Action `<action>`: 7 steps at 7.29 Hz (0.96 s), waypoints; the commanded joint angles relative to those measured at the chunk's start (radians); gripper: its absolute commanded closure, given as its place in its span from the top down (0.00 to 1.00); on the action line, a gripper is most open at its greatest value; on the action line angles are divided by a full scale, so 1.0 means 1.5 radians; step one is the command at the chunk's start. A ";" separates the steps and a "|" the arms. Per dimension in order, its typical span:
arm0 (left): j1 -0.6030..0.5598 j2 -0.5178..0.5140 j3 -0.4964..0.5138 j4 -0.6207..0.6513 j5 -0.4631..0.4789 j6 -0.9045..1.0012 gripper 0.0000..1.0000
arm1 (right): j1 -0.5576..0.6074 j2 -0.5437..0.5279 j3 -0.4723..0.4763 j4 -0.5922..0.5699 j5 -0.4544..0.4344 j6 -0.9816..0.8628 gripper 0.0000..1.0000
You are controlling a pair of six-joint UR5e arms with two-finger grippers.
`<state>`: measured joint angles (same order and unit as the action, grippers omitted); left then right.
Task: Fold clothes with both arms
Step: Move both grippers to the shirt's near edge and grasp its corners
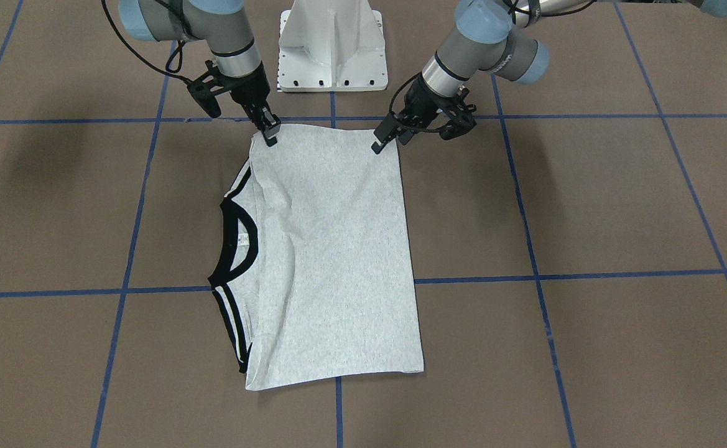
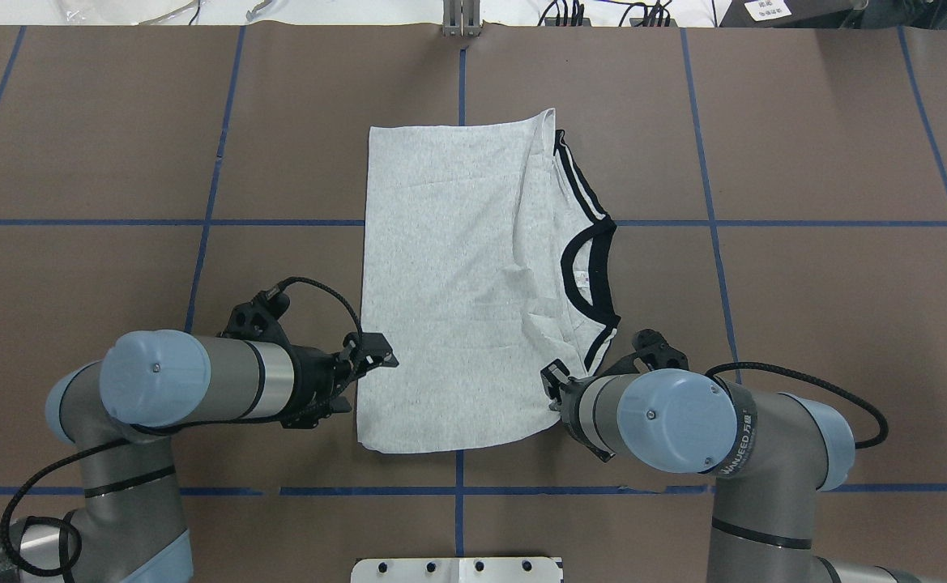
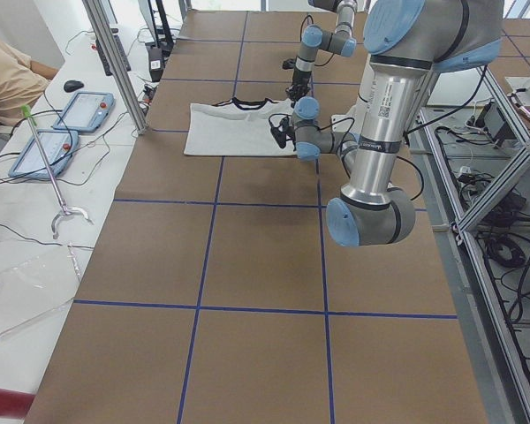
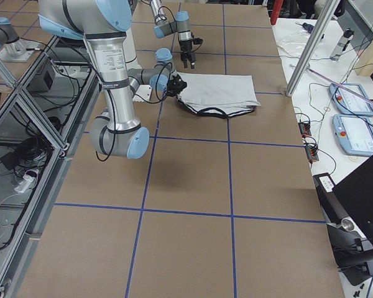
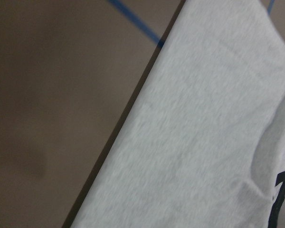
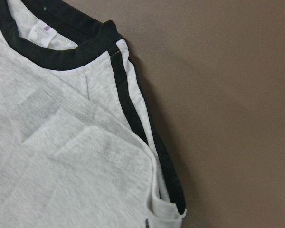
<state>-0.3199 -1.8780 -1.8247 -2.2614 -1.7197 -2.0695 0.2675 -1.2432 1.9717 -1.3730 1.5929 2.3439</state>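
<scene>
T-shirt [image 1: 338, 249], soft heather-grey knit w/ black ribbed collar [image 1: 229, 249], is laid folded as a rough rectangle mid-table [image 1: 587, 205], twd robot-side edge. Step judged: near corners approached for next fold. Left gripper [image 1: 391, 140] is spread beside one corner. Right gripper [image 1: 270, 132]: closed on the other corner. Matched pinches are needed.

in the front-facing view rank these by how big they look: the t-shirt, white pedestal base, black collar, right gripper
1. T-shirt, by far the largest.
2. white pedestal base, though the top edge cuts it off.
3. black collar and right gripper: they look about alike, so I won't rank them.
</scene>
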 commanded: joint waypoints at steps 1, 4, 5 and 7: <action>0.042 0.005 -0.002 0.018 0.029 -0.022 0.86 | 0.000 -0.001 0.000 -0.001 0.001 0.000 0.00; 0.044 0.005 0.002 0.030 0.029 -0.022 0.57 | 0.000 -0.001 0.004 -0.001 0.001 0.000 0.00; 0.044 0.005 -0.006 0.052 0.029 -0.022 0.18 | 0.001 -0.001 0.005 0.000 0.001 0.000 0.00; 0.040 0.005 -0.010 0.071 0.029 -0.021 0.00 | 0.001 -0.001 0.006 -0.001 0.001 0.000 0.00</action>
<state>-0.2566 -1.8699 -1.8353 -2.1714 -1.6760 -2.1027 0.2676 -1.2440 1.9788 -1.3734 1.5938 2.3439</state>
